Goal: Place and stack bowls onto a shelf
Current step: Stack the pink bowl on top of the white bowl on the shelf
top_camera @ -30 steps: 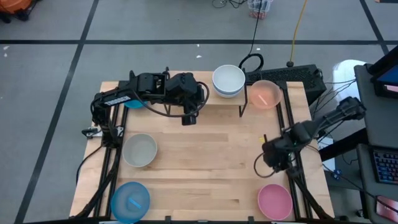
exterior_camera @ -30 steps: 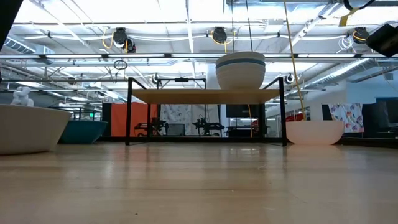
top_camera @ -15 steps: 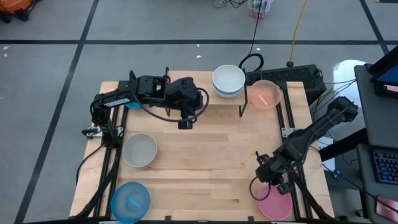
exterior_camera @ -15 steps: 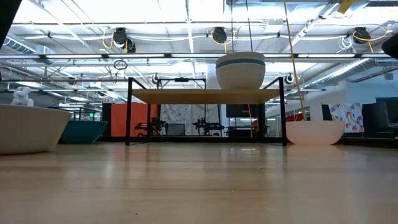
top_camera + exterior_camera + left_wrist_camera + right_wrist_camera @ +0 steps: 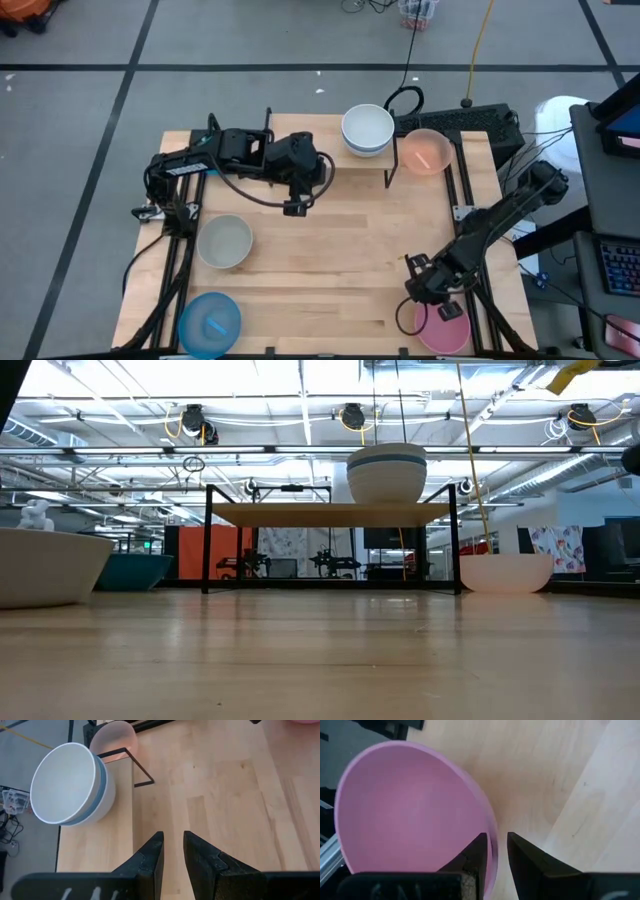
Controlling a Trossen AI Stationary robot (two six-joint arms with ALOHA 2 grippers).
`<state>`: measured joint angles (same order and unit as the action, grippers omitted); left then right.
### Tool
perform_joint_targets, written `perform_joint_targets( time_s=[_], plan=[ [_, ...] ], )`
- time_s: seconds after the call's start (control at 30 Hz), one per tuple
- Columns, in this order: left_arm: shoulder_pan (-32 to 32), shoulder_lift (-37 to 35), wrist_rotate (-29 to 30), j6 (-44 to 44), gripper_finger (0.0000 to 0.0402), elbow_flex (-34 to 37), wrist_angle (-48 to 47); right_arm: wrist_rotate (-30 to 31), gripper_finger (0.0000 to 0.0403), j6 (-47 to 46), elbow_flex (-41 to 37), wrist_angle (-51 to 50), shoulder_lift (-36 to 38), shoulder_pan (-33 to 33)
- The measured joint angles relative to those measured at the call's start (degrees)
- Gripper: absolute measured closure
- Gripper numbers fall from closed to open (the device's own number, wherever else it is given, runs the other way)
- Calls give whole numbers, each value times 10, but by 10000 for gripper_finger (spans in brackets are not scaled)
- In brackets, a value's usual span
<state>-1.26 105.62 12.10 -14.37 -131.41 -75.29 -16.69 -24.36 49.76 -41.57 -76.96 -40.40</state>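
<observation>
Moved since earlier: right gripper [image 5: 428, 300] now down at pink bowl [image 5: 444, 325], fingers apart straddling its rim [image 5: 492, 840]. Left gripper [image 5: 293, 208] drifted over bare wooden tabletop [image 5: 340, 240], fingers slightly apart, empty. 2 stacked bowls [image 5: 367, 129] on shelf [image 5: 330, 514]; peach bowl [image 5: 427, 151] beside. Ceiling lights, workshop beyond.

No legible text, label, brand, number or sign appears in any view.
</observation>
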Motion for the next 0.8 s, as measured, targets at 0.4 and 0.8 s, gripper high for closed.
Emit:
perform_joint_targets(
  time_s=[0.4, 0.8],
  plan=[
    [-4, 0, 0, 1, 323, 0, 0, 4, 333, 0, -10, 15, -53, -2],
    [-4, 0, 0, 1, 323, 0, -1, 41, 401, -29, -35, 29, -30, 24]
  ],
)
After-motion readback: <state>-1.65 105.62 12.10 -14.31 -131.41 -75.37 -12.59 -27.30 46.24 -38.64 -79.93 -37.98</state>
